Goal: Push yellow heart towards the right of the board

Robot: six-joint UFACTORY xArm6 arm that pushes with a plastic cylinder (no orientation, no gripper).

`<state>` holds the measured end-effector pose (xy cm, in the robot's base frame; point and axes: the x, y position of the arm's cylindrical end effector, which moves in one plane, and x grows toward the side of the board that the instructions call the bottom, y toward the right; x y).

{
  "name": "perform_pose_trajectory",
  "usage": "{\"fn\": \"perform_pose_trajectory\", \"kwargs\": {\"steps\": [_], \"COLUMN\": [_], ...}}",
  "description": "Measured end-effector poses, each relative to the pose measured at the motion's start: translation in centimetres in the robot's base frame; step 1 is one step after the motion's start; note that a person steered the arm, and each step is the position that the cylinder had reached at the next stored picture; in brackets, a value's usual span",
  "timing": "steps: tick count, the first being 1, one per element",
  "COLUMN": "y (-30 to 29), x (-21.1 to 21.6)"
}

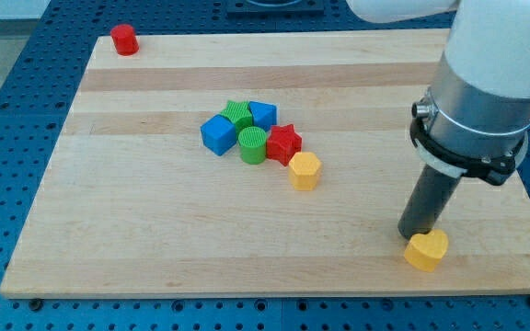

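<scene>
Here my tip (413, 235) rests against the yellow heart (427, 249) near the bench's (136, 267) bottom right corner. I have no claw, only a rod. The heart looks light, hard and slippery; I'd push its left side squarely.

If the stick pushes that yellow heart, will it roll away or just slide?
Probably slide. The yellow heart lies flat and low on the smooth wooden board, so it looks unlikely to tip or roll. Its lobed outline might let it spin if pushed off-centre. My tip sits just at its upper-left edge.
</scene>
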<state>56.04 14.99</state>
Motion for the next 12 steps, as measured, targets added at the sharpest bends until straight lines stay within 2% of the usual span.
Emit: {"fn": "perform_pose_trajectory", "kwargs": {"steps": [3, 5, 7, 12], "y": [-0.7, -2.7, -3.3, 1.1], "x": [-1.9, 1.1, 2.3, 2.3]}}
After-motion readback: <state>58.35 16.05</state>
